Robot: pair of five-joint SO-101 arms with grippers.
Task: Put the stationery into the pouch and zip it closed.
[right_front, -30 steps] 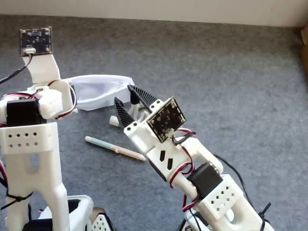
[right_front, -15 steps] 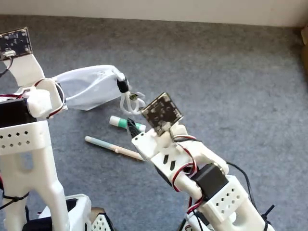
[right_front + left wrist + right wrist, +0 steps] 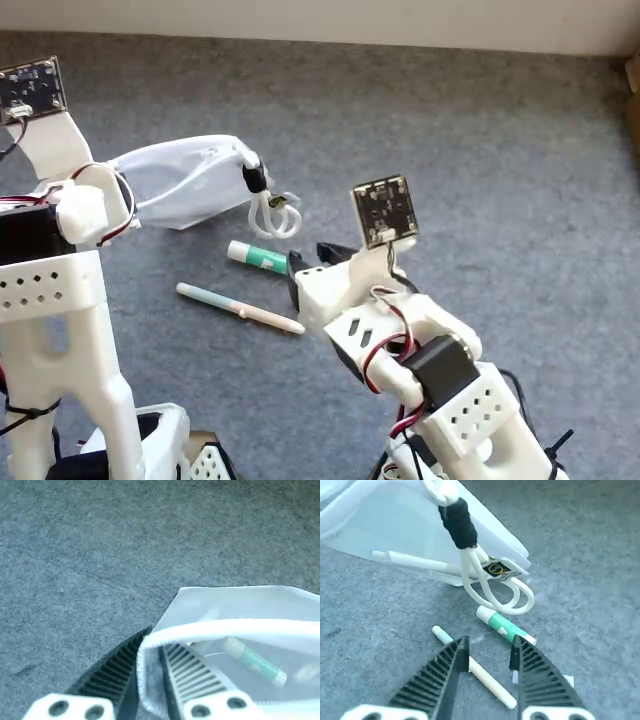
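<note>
Left claw (image 3: 156,642): closed on the rim of the pouch (image 3: 185,180), the white edge pinched between the ribbed fingers.
Pouch: white and see-through, stretched across the upper left of the high view, away from the left arm; showed a pale stick (image 3: 415,562) through its wall in the right wrist view.
Cord (image 3: 272,215): white loops bound with a black wrap, hung from the pouch's right end, just above the marker (image 3: 257,257).
Right claw (image 3: 312,262): partly open, nothing held; sat at the centre of the high view, just right of the marker's end, pointed down over the marker and pen (image 3: 240,308) in its own wrist view.
Marker: white and green, lay on the carpet (image 3: 480,150) left of centre, below the cord.
Pen: pale and thin, lay slanted on the carpet at lower left of the marker, near it but apart.
Carpet: grey, beneath everything.
</note>
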